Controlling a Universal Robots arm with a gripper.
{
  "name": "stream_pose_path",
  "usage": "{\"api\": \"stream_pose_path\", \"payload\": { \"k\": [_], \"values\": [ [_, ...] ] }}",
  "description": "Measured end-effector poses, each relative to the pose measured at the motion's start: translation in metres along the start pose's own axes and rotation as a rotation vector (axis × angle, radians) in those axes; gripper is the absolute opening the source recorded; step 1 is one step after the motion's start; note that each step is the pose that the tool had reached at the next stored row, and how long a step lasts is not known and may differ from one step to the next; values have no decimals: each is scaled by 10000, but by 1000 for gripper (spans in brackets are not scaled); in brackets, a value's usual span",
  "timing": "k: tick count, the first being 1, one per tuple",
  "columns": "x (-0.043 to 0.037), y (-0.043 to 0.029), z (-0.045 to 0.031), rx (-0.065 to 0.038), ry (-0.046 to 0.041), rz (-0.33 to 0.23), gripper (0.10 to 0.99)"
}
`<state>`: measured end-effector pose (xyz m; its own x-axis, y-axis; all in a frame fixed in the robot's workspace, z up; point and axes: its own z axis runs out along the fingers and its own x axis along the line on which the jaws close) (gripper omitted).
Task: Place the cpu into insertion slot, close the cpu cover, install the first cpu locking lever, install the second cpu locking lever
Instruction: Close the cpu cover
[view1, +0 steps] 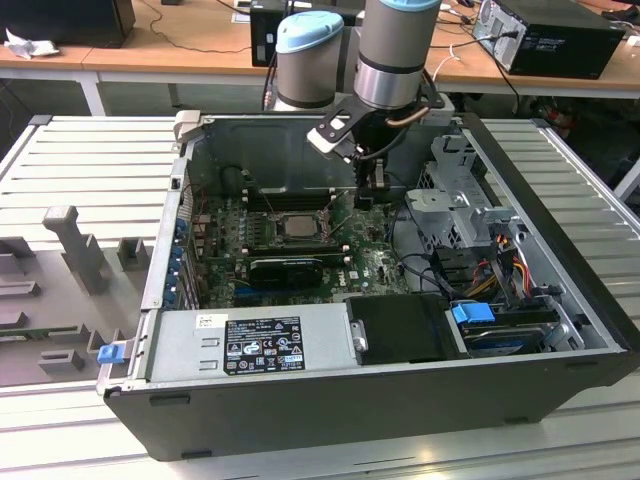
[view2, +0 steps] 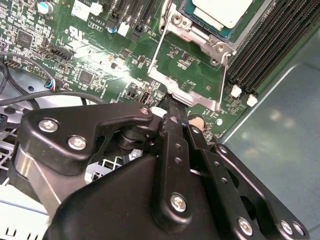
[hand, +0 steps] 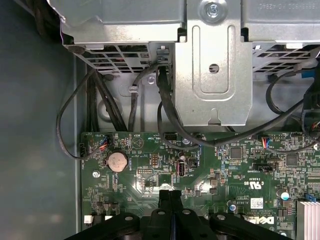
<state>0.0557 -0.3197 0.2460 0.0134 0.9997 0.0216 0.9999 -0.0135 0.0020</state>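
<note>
The open computer case (view1: 560, 300) on the ribbed tabletop (view1: 90, 150) holds a green motherboard (view1: 225, 270). The cpu (view2: 222, 10) sits in the insertion slot (view1: 272, 228), and the cpu cover (view2: 192, 27) stands open beside it. The gripper (view2: 171, 102) is narrow, its fingers pressed together on nothing, just beside the cover's edge.

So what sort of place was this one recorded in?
Probably a robotics or electronics lab: an open computer case lies on a slatted metal table, a robot arm reaches into it, and wooden desks behind carry more computers.
</note>
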Motion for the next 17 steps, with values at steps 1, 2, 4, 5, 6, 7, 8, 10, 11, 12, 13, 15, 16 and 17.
{"api": "stream_pose_path", "payload": {
  "k": [1,2,4,5,6,7,8,10,11,12,13,15,16,17],
  "values": [
    [0,-3,0,0,-1,0,106],
    [0,-7,0,1,0,0,106],
    [0,-13,0,0,0,0,106],
    [0,-18,0,0,0,0,106],
    [0,-21,0,0,0,1,106],
    [0,-23,0,0,0,0,106],
    [0,-26,0,0,0,0,106],
    [-1,-48,0,0,0,0,106],
    [-1,-55,0,0,0,1,106],
    [-1,-61,0,0,-1,0,106],
    [-1,-71,0,1,0,-1,106],
    [-1,-93,0,0,0,0,106],
    [-1,-103,0,1,-1,0,106],
    [-2,-114,0,1,0,0,106]
  ]
}}
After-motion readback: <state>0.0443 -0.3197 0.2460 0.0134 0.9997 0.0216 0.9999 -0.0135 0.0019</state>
